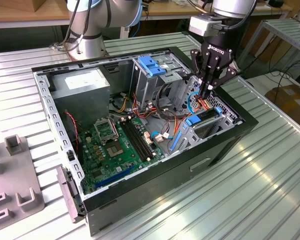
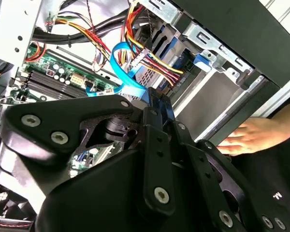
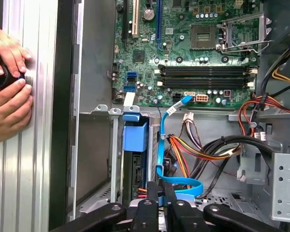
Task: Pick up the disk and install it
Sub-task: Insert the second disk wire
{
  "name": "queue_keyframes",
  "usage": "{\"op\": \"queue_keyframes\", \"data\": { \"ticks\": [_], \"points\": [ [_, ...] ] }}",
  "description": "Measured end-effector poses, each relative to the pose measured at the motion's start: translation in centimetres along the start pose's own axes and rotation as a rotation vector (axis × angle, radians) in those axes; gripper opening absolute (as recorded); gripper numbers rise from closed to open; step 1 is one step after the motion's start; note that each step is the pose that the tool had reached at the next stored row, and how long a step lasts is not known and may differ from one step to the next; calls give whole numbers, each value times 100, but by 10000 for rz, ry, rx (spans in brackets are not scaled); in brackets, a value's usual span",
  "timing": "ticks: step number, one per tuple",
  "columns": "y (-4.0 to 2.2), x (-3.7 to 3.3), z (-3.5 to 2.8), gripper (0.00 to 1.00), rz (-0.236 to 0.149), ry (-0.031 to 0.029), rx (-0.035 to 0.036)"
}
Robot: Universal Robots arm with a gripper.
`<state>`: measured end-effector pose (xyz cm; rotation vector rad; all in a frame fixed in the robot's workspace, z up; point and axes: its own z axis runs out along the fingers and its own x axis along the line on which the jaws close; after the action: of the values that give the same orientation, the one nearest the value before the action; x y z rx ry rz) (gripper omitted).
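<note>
Quick status from my end of the remote link: the tool (image 1: 206, 93) is hanging inside the open computer case (image 1: 225, 145), over the drive bay in the case's corner toward the exterior view's right. Its fingers are slightly apart. There's something blue right at the tips in the second wrist view, but I honestly can't tell whether it's pinching anything or just sitting against it. The disk (image 1: 206, 116) isn't in the tool. It's standing on edge down in that bay, blue bracket and all, with the motherboard (image 1: 115, 145) off on its far side. The relation that matters: in the exterior view the disk lies at roughly 6 o'clock from the fingertips, just beneath them, near but I wouldn't call it touching. Its long axis runs about 8 o'clock to 2 o'clock, along the case wall. A thin blue cable (image 3: 163, 140) loops up between the board and the tool, close beside the disk, so it's crowded in there. Also, a person's hand (image 3: 7, 96) is resting on the tabletop (image 1: 270, 180) just outside the case.
</note>
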<state>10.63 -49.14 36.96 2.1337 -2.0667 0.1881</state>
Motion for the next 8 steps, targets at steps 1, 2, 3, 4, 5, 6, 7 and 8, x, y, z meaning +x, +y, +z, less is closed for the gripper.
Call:
{"op": "queue_keyframes", "data": {
  "ticks": [1,2,3,4,5,6,7,8],
  "points": [
    [0,-2,13,16,2,49,3],
    [-1,-2,19,16,3,55,6],
    [0,3,23,16,5,54,15],
    [0,11,27,16,8,55,29],
    [2,41,37,16,6,53,51],
    [9,85,50,16,2,55,90],
    [19,140,73,16,-23,49,115],
    [23,157,84,16,-35,37,123]
  ]
}}
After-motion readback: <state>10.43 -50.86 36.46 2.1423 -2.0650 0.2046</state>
